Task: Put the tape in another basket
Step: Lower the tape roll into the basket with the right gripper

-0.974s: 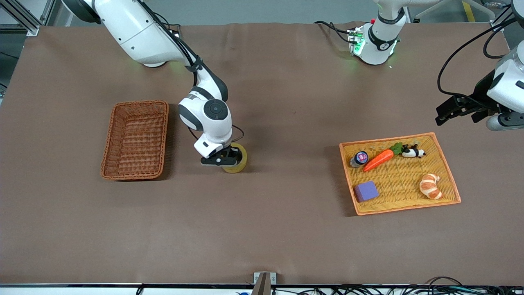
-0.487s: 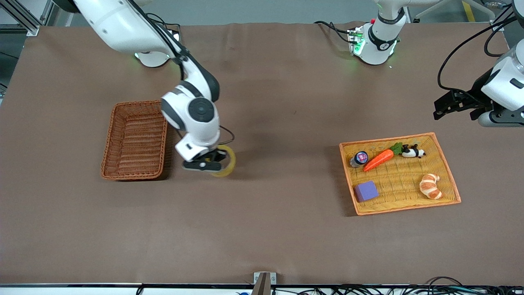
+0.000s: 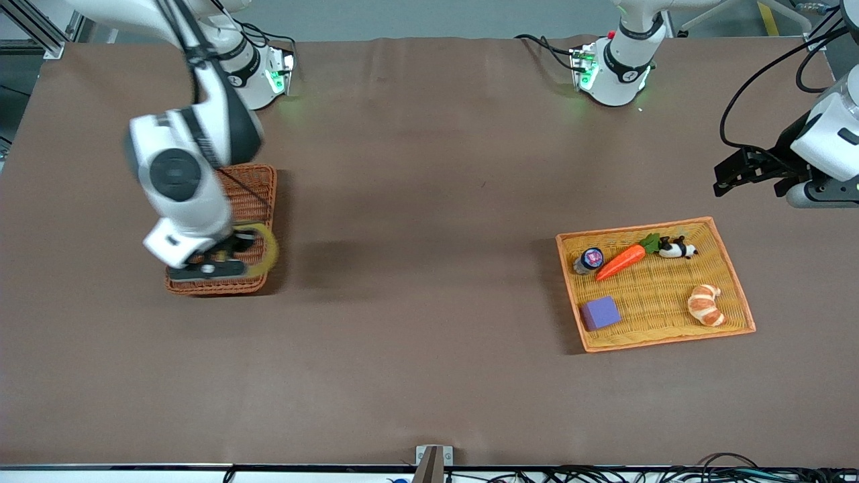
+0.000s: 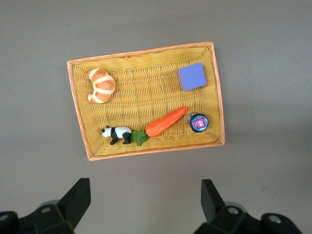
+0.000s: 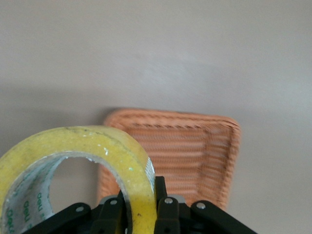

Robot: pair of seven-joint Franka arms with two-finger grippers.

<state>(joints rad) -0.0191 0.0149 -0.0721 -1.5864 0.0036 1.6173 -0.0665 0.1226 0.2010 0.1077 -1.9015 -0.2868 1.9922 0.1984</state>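
Note:
My right gripper is shut on the rim of the yellowish tape roll, which it holds in the air roughly flat over the part of the reddish-brown wicker basket nearest the front camera. The right wrist view shows the tape pinched between the black fingers, with the basket below. My left gripper hangs open and holds nothing, at the left arm's end of the table above the bare cloth beside the yellow tray. Its two fingertips stand wide apart in the left wrist view.
The flat yellow woven tray with an orange rim holds a croissant toy, a purple block, a carrot, a panda figure and a small jar. Brown cloth covers the table.
My right arm has carried the tape from the table's middle toward the right arm's end, up over the wicker basket. The left gripper has drifted only a little.

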